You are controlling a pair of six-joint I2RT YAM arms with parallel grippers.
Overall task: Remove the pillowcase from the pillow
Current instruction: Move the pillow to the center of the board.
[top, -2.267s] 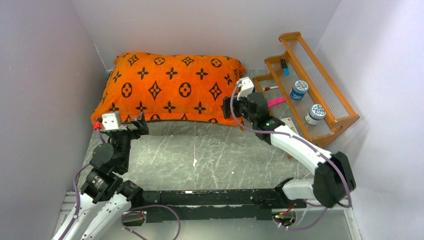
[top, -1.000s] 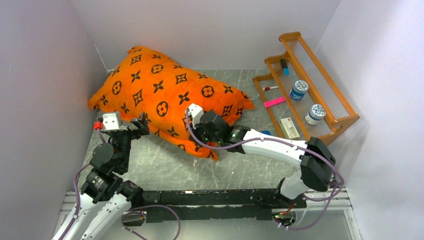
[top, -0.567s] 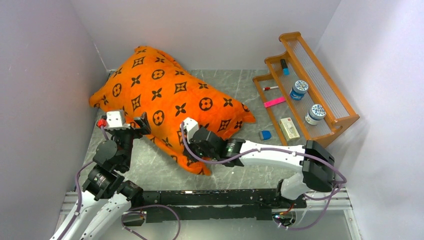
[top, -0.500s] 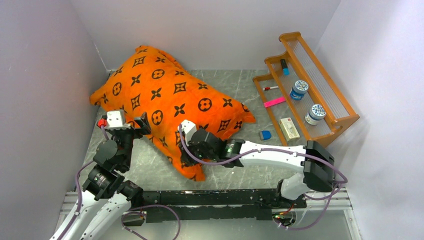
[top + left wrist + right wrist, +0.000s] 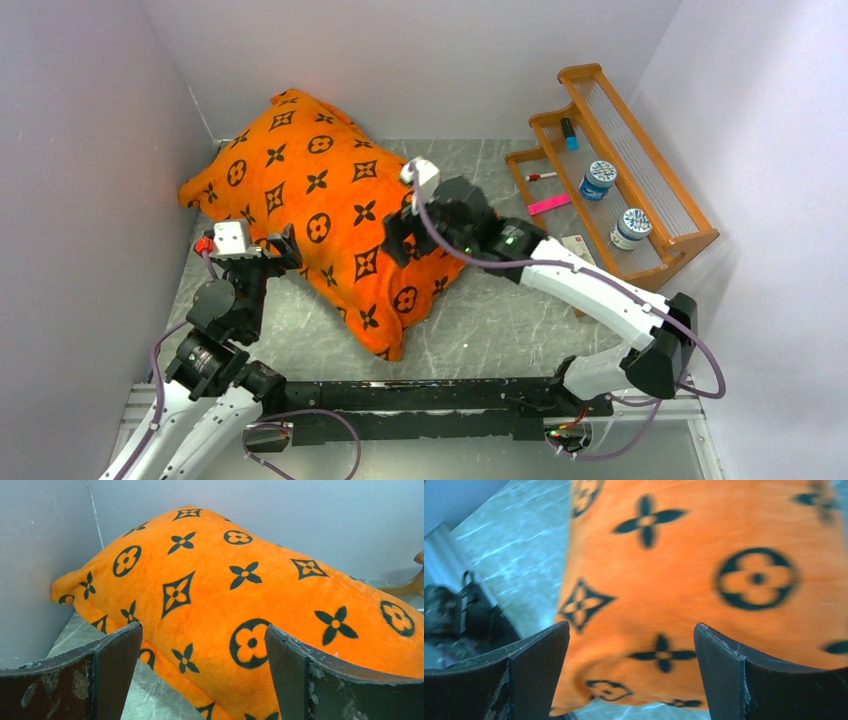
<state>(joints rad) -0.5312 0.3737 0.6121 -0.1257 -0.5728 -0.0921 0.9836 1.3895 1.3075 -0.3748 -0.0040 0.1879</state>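
The orange pillowcase (image 5: 320, 200) with dark brown motifs covers the whole pillow, which is hidden inside it. It lies diagonally, one end propped in the back left corner, the other corner pointing at the near table edge. My left gripper (image 5: 283, 245) is open and empty at the case's near left edge; in the left wrist view its jaws (image 5: 202, 630) frame the case (image 5: 225, 595) without touching it. My right gripper (image 5: 397, 235) is open and empty, hovering over the case's right side; the right wrist view (image 5: 631, 630) shows the fabric (image 5: 704, 595) below it.
A wooden stepped rack (image 5: 690, 238) stands at the right with two jars (image 5: 599, 180), a blue marker (image 5: 568, 133) and a pink strip (image 5: 545, 205). Grey walls close in the left and back. Marbled table (image 5: 480, 320) shows in front of the pillow.
The right gripper dragged the pillow's right end toward the near edge, let go, and rose back to the right. The pillow now lies diagonally. The left arm barely moved.
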